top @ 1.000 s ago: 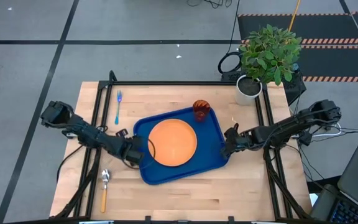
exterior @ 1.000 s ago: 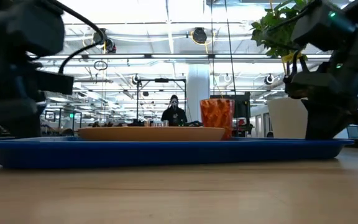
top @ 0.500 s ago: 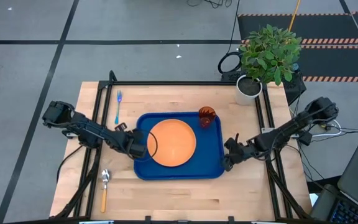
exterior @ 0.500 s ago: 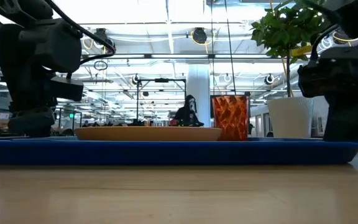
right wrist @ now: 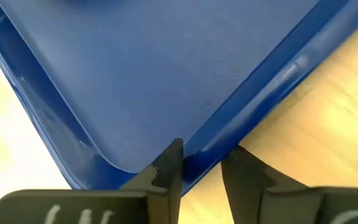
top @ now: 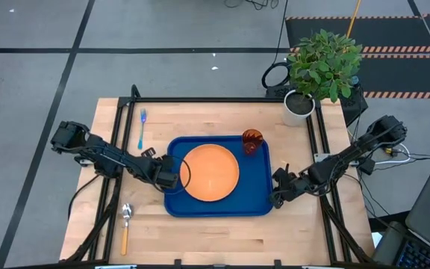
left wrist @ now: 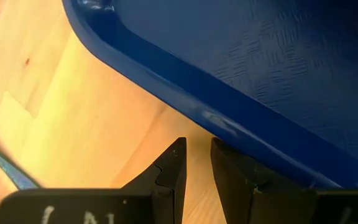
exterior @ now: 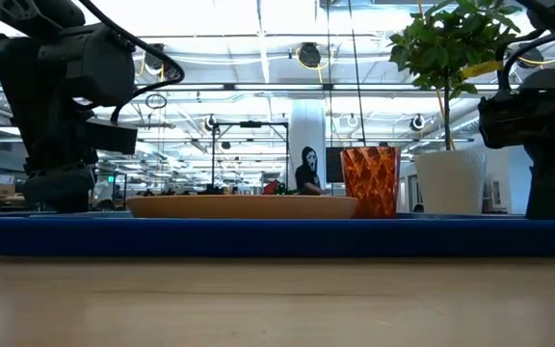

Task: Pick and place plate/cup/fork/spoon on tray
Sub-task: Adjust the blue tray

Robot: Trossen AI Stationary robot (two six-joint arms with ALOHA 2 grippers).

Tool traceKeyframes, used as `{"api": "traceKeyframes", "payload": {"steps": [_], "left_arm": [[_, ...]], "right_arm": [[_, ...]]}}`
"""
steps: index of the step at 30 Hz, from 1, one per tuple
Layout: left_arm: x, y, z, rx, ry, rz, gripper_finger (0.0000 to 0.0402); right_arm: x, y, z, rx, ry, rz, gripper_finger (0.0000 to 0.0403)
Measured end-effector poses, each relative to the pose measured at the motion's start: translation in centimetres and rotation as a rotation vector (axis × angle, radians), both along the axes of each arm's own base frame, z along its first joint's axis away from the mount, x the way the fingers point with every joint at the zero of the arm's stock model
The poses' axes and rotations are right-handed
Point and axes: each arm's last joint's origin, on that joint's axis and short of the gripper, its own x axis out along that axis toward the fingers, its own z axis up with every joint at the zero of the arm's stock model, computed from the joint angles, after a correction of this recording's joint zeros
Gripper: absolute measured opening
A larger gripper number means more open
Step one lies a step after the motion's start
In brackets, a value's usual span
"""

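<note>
Two arms reach low to opposite sides of the tray (top: 256,196) at the worktop's middle.

The left gripper (top: 167,180), arm stretched flat from the left edge, sits at the tray's left rim; its fingers (left wrist: 171,171) are narrowly apart, one beside the rim. The right gripper (top: 278,196) straddles the tray's near right corner, rim between its fingers (right wrist: 168,167). Plate (top: 210,172) and cup (top: 252,141) sit in the tray; fork (top: 142,127) and spoon (top: 125,225) lie near the left edge.
</note>
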Motion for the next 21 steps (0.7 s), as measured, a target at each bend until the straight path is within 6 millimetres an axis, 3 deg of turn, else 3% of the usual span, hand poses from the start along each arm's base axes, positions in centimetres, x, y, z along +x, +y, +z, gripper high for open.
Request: {"api": "traceKeyframes", "payload": {"steps": [7, 21], "left_arm": [[0.1, -0.1, 0.0, -0.011, -0.009, -0.004, 0.0081], [0.5, -0.7, 0.1, -0.037, -0.046, -0.033, 0.0081]], "right_arm": [[-0.3, -0.1, 0.9, -0.001, -0.043, 0.027, 0.0117], [-1.3, -0.9, 1.8, -0.037, -0.037, 0.014, 0.0121]]}}
